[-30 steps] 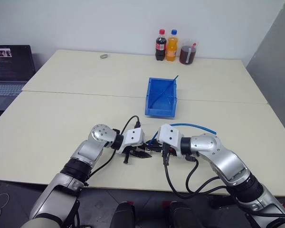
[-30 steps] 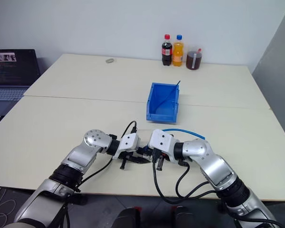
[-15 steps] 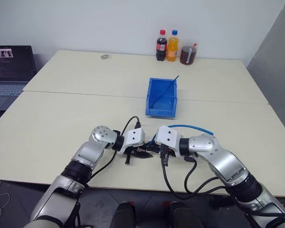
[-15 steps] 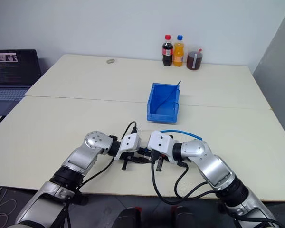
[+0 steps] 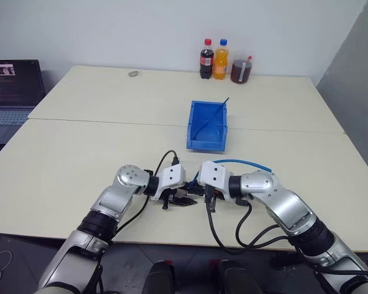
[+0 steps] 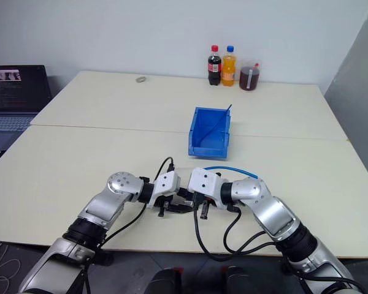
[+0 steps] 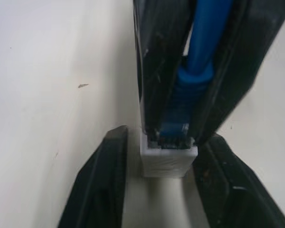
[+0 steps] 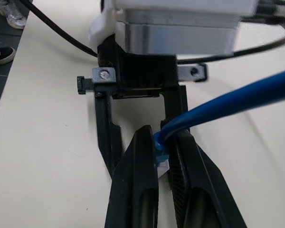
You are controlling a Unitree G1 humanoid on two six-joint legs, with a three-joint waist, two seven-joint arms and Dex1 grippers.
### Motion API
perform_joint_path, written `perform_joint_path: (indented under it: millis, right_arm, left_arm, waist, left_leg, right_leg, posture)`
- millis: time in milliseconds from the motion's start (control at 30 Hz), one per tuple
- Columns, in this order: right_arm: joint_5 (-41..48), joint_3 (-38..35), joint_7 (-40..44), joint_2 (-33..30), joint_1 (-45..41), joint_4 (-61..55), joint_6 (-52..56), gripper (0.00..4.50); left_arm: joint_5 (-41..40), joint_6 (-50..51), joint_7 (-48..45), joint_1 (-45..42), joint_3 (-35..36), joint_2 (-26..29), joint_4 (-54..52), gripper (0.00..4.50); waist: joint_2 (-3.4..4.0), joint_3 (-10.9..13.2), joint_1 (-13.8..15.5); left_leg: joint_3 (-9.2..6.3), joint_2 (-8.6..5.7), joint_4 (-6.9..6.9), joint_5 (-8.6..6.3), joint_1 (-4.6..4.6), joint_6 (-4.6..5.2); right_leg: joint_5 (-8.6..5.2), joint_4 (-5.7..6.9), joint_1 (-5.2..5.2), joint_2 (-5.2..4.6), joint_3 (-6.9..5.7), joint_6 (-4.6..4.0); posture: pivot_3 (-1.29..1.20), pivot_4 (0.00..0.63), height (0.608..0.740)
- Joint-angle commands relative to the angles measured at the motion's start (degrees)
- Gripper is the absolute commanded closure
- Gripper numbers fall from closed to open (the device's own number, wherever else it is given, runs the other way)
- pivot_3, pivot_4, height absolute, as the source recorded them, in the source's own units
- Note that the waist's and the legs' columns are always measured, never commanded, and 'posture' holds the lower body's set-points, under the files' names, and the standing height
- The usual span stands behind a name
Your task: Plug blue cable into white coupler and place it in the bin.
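The white coupler [image 7: 168, 159] is held up off the table between the fingers of my left gripper [image 7: 165, 135], which stand open with a gap on each side of it. The clear plug of the blue cable [image 7: 206, 33] is seated in the coupler's top end. My right gripper [image 8: 162, 132] is shut on the blue cable just behind the plug. In the eye views the two grippers meet tip to tip near the table's front edge, left gripper [image 5: 179, 199] facing right gripper [image 5: 200, 192]. The cable arcs back over the right wrist [image 5: 248, 163]. The blue bin [image 5: 196, 131] stands open farther back.
Two drink bottles [image 5: 213, 59] and a jug of dark liquid [image 5: 241, 68] stand at the table's far edge. A laptop [image 5: 12, 86] sits off the far left. A small round object [image 5: 134, 73] lies at the back left. Black arm cables hang over the front edge.
My left gripper's fingers have spread apart from the coupler. Both hands stay where they were, and the right gripper keeps its hold on the cable.
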Motion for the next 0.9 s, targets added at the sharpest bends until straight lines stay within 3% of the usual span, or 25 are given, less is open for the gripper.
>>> perform_joint_path:
  millis: [33, 233, 333, 467, 600, 833, 900]
  right_arm:
    - [0.59, -3.10, -1.29, -0.27, 0.46, -2.81, 1.84, 4.43]
    - [3.70, -7.35, -2.21, -0.10, 1.47, -6.67, 6.00, 4.43]
    - [9.09, -14.72, -2.95, 0.34, 1.03, -9.84, 11.94, 4.43]
    - [20.01, -28.23, -6.75, 5.82, -4.62, -7.79, 21.34, 4.43]
    - [20.84, -32.80, -10.78, 8.96, -13.71, 3.91, 20.20, 4.43]
    - [16.42, -31.81, -12.44, 11.82, -31.18, 34.14, 11.43, 4.43]
    - [14.25, -29.95, -10.29, 11.15, -35.65, 43.23, 9.00, 3.73]
  left_arm:
    - [-1.77, 0.57, 1.65, 2.90, 3.65, 2.39, -4.31, 1.26]
    - [-7.45, 5.97, 4.78, 5.89, 10.01, 3.58, -10.68, 0.01]
    - [-9.91, 9.60, 9.33, 5.41, 14.19, 2.94, -14.36, 0.00]
    - [-9.97, 15.99, 13.63, 3.72, 15.45, 4.09, -19.52, 0.00]
    - [-12.07, 23.09, 18.96, -0.37, 16.74, 2.13, -21.81, 0.00]
    - [-12.94, 28.90, 22.75, -5.71, 15.95, 1.34, -22.86, 0.00]
    - [-12.30, 28.21, 22.67, -5.93, 15.14, 1.55, -22.60, 0.00]
  waist:
    - [0.01, 0.01, -0.01]
    - [0.02, 0.10, -0.02]
    - [0.00, 0.14, 0.04]
    - [-0.01, 0.17, 0.00]
    - [0.01, 0.19, -0.07]
    - [0.07, 0.24, -0.54]
    - [0.07, 0.24, -0.53]
  left_leg:
    - [0.01, 0.01, -0.02, 0.00, -0.01, 0.00]
    - [0.03, 0.03, -0.18, 0.00, -0.10, 0.00]
    - [0.02, 0.03, -0.19, 0.00, -0.15, 0.00]
    - [0.01, 0.01, -0.19, 0.00, -0.16, -0.01]
    - [0.01, 0.02, -0.20, 0.00, -0.12, 0.00]
    - [0.14, 0.00, -0.29, -0.01, -0.13, 0.00]
    - [0.17, 0.00, -0.33, -0.01, -0.16, 0.00]
  right_leg:
    - [0.00, 0.00, -0.02, 0.00, 0.01, 0.00]
    - [-0.06, -0.02, -0.17, 0.00, 0.01, -0.10]
    - [-0.06, -0.05, -0.18, -0.01, 0.00, -0.10]
    - [-0.05, -0.06, -0.16, -0.04, -0.01, -0.09]
    - [-0.05, -0.04, -0.16, -0.01, -0.01, -0.09]
    - [0.01, -0.07, -0.24, 0.00, 0.09, -0.21]
    - [0.11, -0.10, -0.28, -0.01, 0.09, -0.39]
  posture:
    - [0.00, 0.150, 0.740]
    - [0.00, 0.150, 0.740]
    - [0.00, 0.150, 0.740]
    - [0.00, 0.150, 0.740]
    - [0.00, 0.150, 0.740]
    - [0.00, 0.150, 0.740]
    - [0.00, 0.150, 0.740]
